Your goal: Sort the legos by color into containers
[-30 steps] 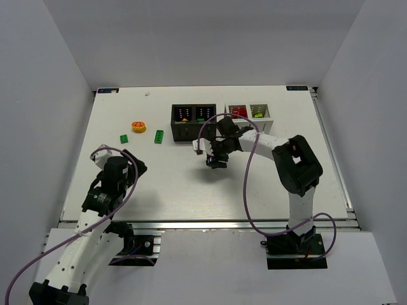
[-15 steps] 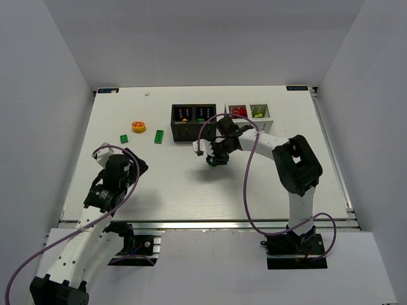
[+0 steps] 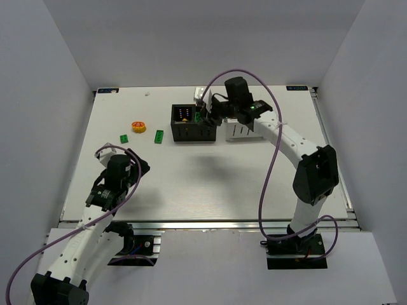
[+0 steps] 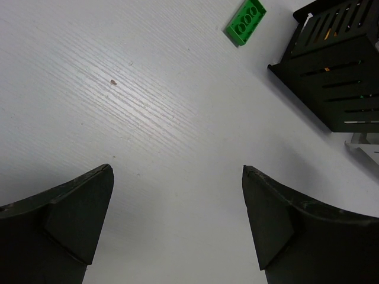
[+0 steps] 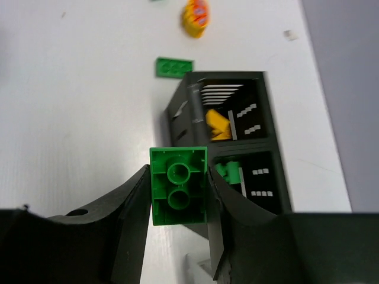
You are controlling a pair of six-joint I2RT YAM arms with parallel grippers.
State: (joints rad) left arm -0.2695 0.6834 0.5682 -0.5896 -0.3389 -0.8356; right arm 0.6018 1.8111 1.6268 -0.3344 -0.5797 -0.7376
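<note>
My right gripper point(image 3: 202, 114) is shut on a green lego point(image 5: 178, 186), hanging just above the near edge of the black container point(image 3: 191, 132). The studless underside of that brick faces the wrist camera. Inside the black container point(image 5: 177, 118) one compartment holds an orange-yellow lego point(image 5: 216, 125), the other a green lego point(image 5: 230, 171). The white container point(image 3: 245, 131) stands right beside it, partly behind my arm. On the table to the left lie a green lego point(image 3: 159, 136), a smaller green one point(image 3: 124, 138) and a round orange-yellow piece point(image 3: 138, 127). My left gripper point(image 3: 122, 159) is open and holds nothing.
The left wrist view looks over bare table toward the green lego point(image 4: 246, 22), the black container point(image 4: 337, 77) and a corner of the white one point(image 4: 367, 145). The table's left edge point(image 3: 79, 159) runs close to my left arm.
My right gripper has closed on the green lego at mid-table, lifted it and carried it back to the black container. The left arm shifted slightly.
</note>
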